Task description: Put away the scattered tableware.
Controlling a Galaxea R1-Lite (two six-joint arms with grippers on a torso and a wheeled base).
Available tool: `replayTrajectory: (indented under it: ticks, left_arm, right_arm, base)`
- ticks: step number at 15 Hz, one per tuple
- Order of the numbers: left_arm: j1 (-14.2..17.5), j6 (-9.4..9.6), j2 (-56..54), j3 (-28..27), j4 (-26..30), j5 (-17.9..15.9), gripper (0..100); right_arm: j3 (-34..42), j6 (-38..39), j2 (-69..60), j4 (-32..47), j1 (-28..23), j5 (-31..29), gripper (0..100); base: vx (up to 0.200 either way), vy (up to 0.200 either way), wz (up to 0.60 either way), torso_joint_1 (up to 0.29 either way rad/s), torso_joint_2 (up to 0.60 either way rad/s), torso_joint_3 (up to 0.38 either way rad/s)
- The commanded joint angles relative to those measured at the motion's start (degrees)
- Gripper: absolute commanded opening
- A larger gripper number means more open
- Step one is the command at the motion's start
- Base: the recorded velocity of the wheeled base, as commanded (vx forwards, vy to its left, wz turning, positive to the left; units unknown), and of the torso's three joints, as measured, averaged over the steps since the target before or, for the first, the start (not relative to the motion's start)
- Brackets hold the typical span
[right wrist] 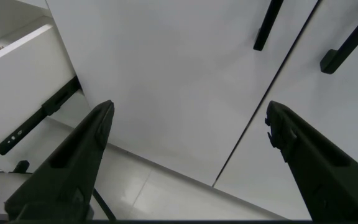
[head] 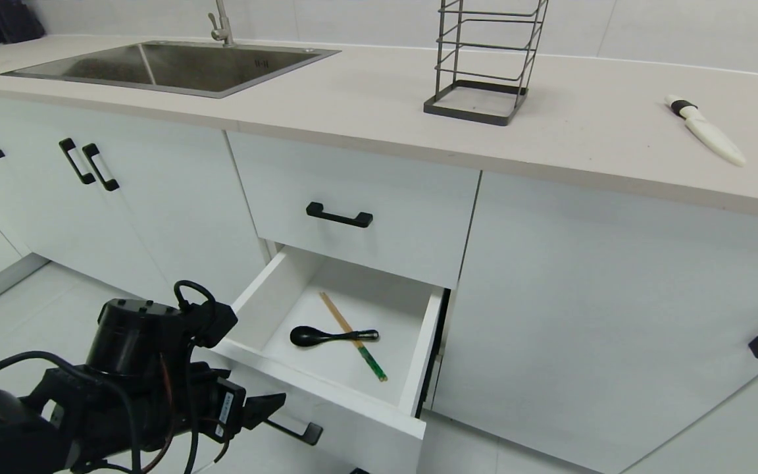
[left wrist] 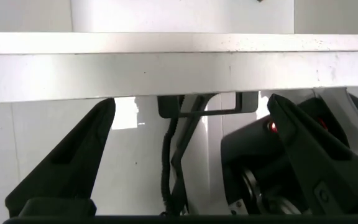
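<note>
My left pincer point(head: 260, 407) spread, right at the handle point(head: 297, 429) of the open drawer point(head: 422, 349). Inside it, black spoon point(head: 326, 336) crossing chopsticks point(head: 343, 319). White knife point(head: 705, 130) on countertop point(head: 366, 99), far right. My right pincer point(right wrist: 188, 118) spread too, facing cabinet doors point(right wrist: 166, 74).

Scanning for print: nothing I can read anywhere. I spot a small dark mark point(head: 260, 64) on the inner back wall of the sink point(head: 89, 76), too tiny to make out. There's a little white label point(head: 224, 408) on the housing of the left gripper point(head: 267, 408), with its print far too fine to tell. No readable words, numbers or signs on any of it.
</note>
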Motion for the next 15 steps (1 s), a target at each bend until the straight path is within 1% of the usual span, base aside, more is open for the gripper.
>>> replayTrajectory:
  ticks: [1, 3, 6, 8, 10, 11, 12, 15]
  left_arm:
    - [-0.1, 0.02, 1.62, -0.38, -0.1, 0.01, 100]
    - [-0.02, 0.11, 1.97, -1.26, -0.8, 0.01, 100]
    - [-0.02, 0.11, 4.35, -2.14, -4.76, -0.08, 100]
    - [0.16, 0.11, 8.48, -1.97, -11.79, -0.17, 100]
    - [0.16, 0.11, 11.38, -2.14, -17.24, -0.17, 100]
    - [0.16, 0.11, 12.26, -2.49, -19.0, -0.17, 100]
    - [0.16, 0.11, 14.36, -3.46, -22.78, -0.17, 100]
    - [0.69, 0.02, 18.06, -5.04, -30.07, -0.43, 100]
  right_arm:
    - [0.0, -0.01, 0.37, 0.0, 0.01, 0.03, 100]
    - [0.0, -0.01, 0.37, 0.0, 0.01, 0.03, 100]
    - [0.0, 0.08, 0.37, 0.0, 0.01, 0.03, 100]
    - [0.0, 0.08, 0.37, 0.0, 0.01, 0.03, 100]
    - [0.0, 0.08, 0.37, 0.0, 0.01, 0.03, 100]
    - [0.0, 0.08, 0.37, 0.0, 0.01, 0.03, 100]
    - [0.0, 0.08, 0.37, 0.0, 0.01, 0.03, 100]
    - [0.0, 0.08, 0.37, 0.0, 0.01, 0.03, 100]
  base:
    - [0.0, 0.0, 0.0, 0.0, 0.0, 0.0]
    - [0.0, 0.0, 0.0, 0.0, 0.0, 0.0]
    - [0.0, 0.0, 0.0, 0.0, 0.0, 0.0]
    - [0.0, 0.0, 0.0, 0.0, 0.0, 0.0]
    - [0.0, 0.0, 0.0, 0.0, 0.0, 0.0]
    - [0.0, 0.0, 0.0, 0.0, 0.0, 0.0]
    - [0.0, 0.0, 0.0, 0.0, 0.0, 0.0]
    - [0.0, 0.0, 0.0, 0.0, 0.0, 0.0]
